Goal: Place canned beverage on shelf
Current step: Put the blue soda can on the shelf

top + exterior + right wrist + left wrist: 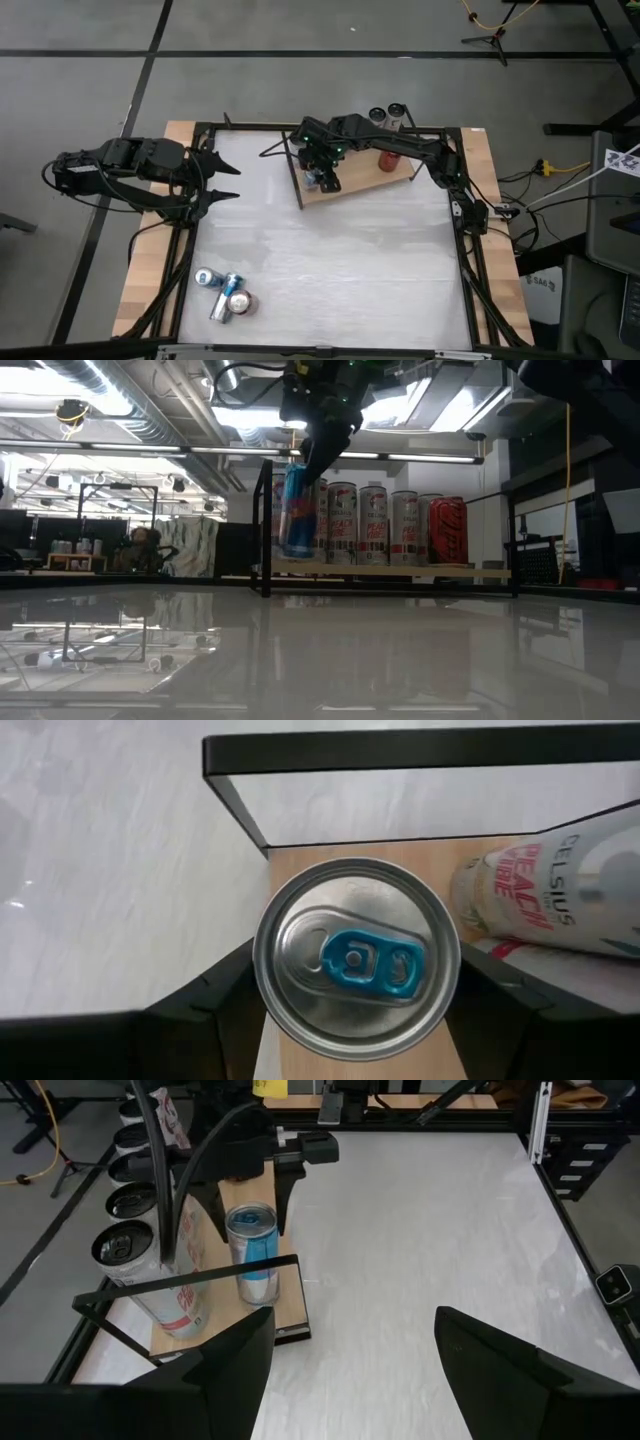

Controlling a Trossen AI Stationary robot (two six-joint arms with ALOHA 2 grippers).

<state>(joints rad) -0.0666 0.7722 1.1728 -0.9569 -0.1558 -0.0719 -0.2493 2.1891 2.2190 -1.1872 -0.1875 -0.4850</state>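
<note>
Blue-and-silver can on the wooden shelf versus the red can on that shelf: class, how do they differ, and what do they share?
The slim blue-and-silver can stands at one end of the light-brown wooden shelf; the wider red can stands at the other end. The right gripper brackets the blue-and-silver can; nothing touches the red can. Both stand upright on the board.
</note>
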